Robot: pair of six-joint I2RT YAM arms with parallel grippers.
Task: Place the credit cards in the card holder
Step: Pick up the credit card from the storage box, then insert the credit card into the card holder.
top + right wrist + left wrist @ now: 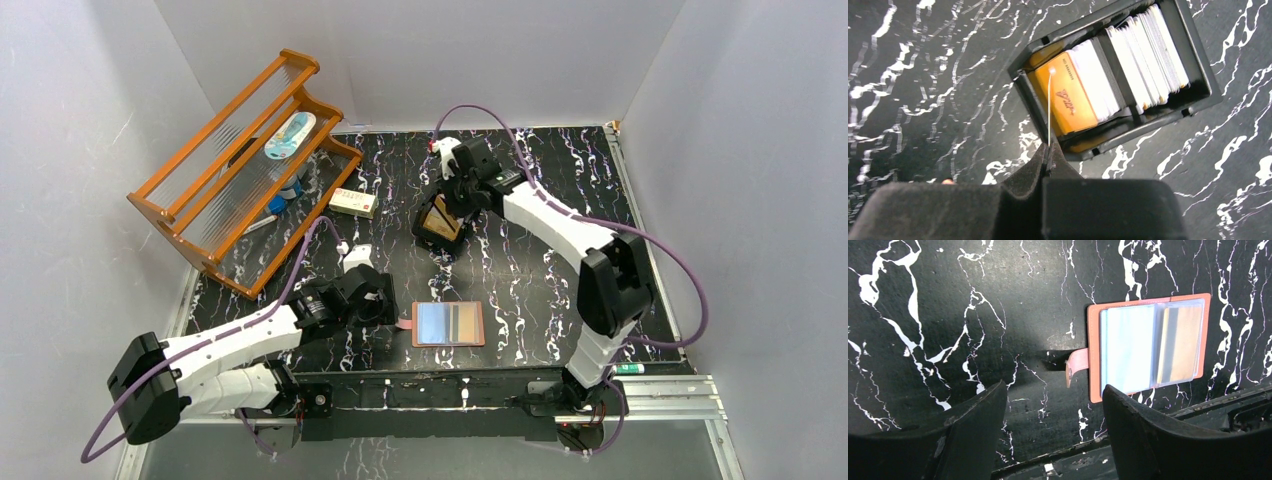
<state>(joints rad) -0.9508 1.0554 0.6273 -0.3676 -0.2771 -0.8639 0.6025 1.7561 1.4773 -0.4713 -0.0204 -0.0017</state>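
The card holder lies open and flat near the table's front edge, with clear sleeves up and the snap tab to its left; it also shows in the left wrist view. One sleeve holds a gold card. My left gripper is open and empty just left of the holder, with the tab ahead of its jaws. My right gripper is shut on one thin credit card, seen edge-on, above the black slotted tray. The tray holds a gold-orange card and several white cards.
An orange wooden rack stands at the back left with a blue-and-white object on it. A white-and-red small box lies beside the rack. A metal rail runs along the table's front edge.
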